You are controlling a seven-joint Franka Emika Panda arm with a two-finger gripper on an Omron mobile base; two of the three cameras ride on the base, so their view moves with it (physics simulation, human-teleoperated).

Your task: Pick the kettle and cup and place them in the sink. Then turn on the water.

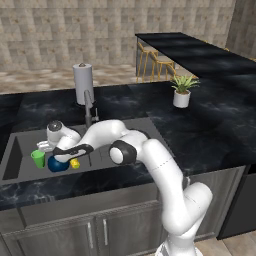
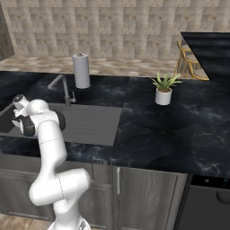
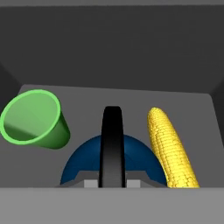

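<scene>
The dark-blue kettle [image 1: 57,164] rests on the floor of the grey sink [image 1: 130,131], at its left end. My gripper [image 1: 56,154] reaches down onto it from above. In the hand view the fingertips [image 3: 90,183] press on both sides of the black arched handle [image 3: 112,140], so the gripper [image 3: 112,183] is shut on the kettle [image 3: 83,164]. The green cup [image 1: 38,158] stands upright in the basin just left of the kettle, its open mouth [image 3: 29,116] facing the hand camera. No stream of water is visible at the faucet [image 1: 89,106].
A yellow corn cob [image 3: 170,148] lies in the basin right of the kettle, close to it. A paper towel roll [image 1: 83,82] stands behind the faucet. A potted plant [image 1: 182,92] sits on the black counter [image 1: 210,130] to the right.
</scene>
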